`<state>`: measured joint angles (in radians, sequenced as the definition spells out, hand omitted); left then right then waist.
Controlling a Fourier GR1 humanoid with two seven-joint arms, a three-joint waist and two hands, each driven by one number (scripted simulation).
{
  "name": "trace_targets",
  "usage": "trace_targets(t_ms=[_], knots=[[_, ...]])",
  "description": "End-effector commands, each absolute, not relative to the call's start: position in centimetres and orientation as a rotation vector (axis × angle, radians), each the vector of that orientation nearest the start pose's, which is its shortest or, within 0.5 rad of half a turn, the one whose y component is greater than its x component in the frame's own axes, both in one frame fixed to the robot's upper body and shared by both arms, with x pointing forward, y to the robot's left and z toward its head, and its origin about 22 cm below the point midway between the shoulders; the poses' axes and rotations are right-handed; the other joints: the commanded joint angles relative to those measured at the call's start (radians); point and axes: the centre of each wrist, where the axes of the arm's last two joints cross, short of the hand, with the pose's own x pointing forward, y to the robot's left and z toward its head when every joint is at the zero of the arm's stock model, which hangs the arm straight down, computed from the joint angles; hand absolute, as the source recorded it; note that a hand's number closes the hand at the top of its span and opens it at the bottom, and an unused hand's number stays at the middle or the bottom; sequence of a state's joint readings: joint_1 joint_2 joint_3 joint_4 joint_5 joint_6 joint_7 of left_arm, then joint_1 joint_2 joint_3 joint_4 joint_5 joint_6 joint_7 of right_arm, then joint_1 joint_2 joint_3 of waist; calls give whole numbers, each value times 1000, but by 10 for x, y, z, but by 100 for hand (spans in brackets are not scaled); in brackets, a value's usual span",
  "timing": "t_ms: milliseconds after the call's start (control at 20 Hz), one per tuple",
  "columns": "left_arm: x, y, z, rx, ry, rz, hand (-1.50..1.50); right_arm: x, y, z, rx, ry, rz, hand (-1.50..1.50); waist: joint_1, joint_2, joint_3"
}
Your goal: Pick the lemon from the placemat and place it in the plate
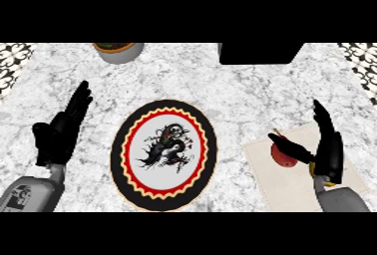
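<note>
where the pale placemat lies at the right of the marbled surface, a red, lemon-shaped fruit rests on its far left part. right hand stands beside it, fingers straight, thumb across the fruit, not closed round it. left of the mat sits the plate with a dragon design. left hand rests open at the left. a pot and a black box stand at the far edge.
</note>
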<state>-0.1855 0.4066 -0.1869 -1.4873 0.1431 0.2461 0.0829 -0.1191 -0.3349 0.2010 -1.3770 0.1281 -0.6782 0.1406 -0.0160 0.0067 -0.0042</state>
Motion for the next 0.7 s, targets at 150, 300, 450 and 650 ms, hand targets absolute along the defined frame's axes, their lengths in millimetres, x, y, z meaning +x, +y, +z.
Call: trace_targets(t_ms=[150,300,450,650], knots=[[300,255,40,235,-1552,-201,0,233,-270,-21,-1052,-1408,115,-150,-4,-9,2],[293,262,33,226,-1551,-201,0,223,-260,8,-1109,-1462,83,-150,-2,-11,1],[303,271,46,243,-1563,-197,0,226,-276,52,-1164,-1351,146,-150,-7,-12,0],[291,265,36,251,-1535,-207,0,214,-294,58,-1131,-1017,333,-150,-6,-15,-2]])
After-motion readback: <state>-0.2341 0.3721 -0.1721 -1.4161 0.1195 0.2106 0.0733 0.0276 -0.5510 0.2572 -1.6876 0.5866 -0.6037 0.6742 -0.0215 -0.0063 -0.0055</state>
